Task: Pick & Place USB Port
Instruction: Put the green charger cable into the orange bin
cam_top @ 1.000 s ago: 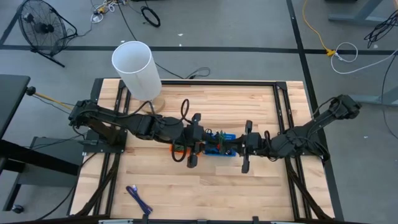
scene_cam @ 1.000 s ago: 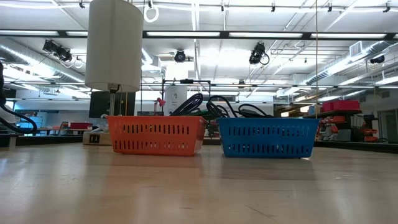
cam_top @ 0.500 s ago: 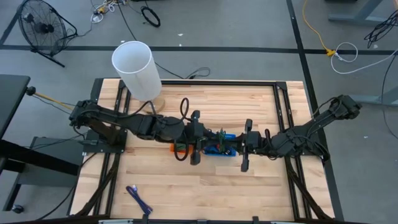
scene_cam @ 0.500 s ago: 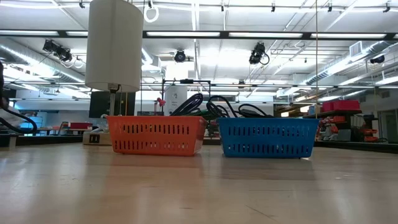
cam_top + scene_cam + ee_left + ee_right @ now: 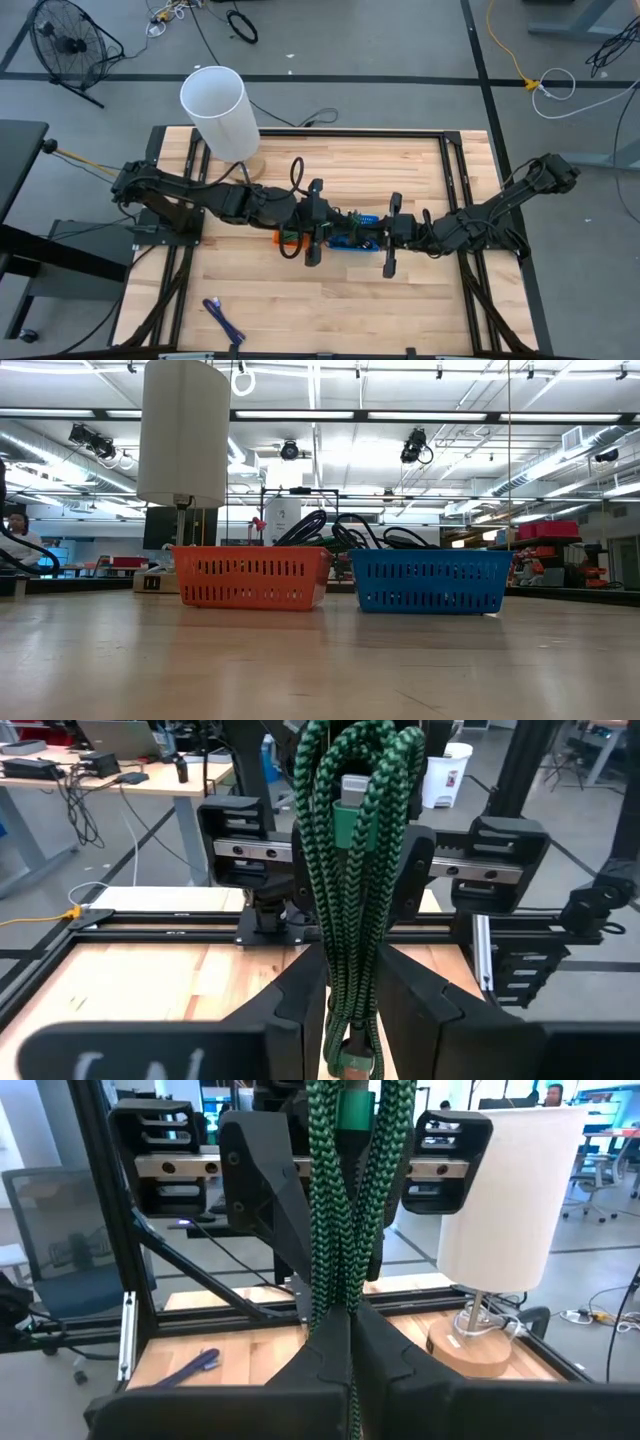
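Observation:
A green braided USB cable (image 5: 352,220), coiled into a bundle with a green strap and a silver plug (image 5: 355,790), hangs in the air between my two grippers. It is above the blue basket (image 5: 345,243), with the orange basket (image 5: 288,238) beside it. My left gripper (image 5: 325,228) comes from the table's left and my right gripper (image 5: 380,236) from the right; each is shut on one end of the bundle. The low view shows the orange basket (image 5: 252,577) and blue basket (image 5: 430,580), both with black cables in them. No gripper appears there. My left gripper (image 5: 352,1010) pinches the looped end of the bundle (image 5: 350,975) between its two fingers. It comes level from the table's left, and the strands run on along the fingers. The bundle is clear of the table. My right gripper (image 5: 348,1350) pinches the other looped end (image 5: 335,1295) between its nearly closed fingers, level from the table's right. The strands run straight toward the left gripper, lifted above the baskets.
A white-shaded lamp (image 5: 215,105) on a round wooden base stands at the table's far left, behind the left arm. A bundled blue cable (image 5: 224,320) lies near the table's near left corner. A black frame rail (image 5: 350,133) runs along the far edge. Bare wood lies near and right.
My right gripper has moved a little toward the table's left, closer to my left gripper, still holding the cable. The left gripper and the baskets have kept their places.

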Available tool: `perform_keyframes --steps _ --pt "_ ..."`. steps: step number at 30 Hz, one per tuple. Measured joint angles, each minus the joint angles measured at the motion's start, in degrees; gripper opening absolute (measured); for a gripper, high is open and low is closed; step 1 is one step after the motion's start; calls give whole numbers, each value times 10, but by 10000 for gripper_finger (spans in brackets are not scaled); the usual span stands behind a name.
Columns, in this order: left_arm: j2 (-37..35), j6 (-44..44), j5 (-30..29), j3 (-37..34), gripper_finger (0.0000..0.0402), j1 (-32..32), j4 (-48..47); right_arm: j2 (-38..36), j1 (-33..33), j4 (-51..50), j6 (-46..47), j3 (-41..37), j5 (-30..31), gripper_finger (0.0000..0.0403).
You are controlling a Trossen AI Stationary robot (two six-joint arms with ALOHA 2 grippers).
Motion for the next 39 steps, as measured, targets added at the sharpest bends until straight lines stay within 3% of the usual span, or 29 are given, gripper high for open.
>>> perform_keyframes --steps 9,15,25,28,34,39 --pt "14 12 -8 0 90 5 16 0 -4 0 1 0 2 0" --pt "27 27 -7 1 18 9 21 1 -3 -13 2 -2 2 0" --pt "21 37 -32 1 17 10 -7 2 -4 -39 9 0 8 24" --pt "14 38 -40 0 17 10 -47 2 -4 -57 31 0 7 42" --pt "10 25 -119 0 16 16 -165 2 -3 -62 31 0 4 84" --pt "10 -33 -125 0 16 25 -288 2 -3 -67 31 0 7 112"
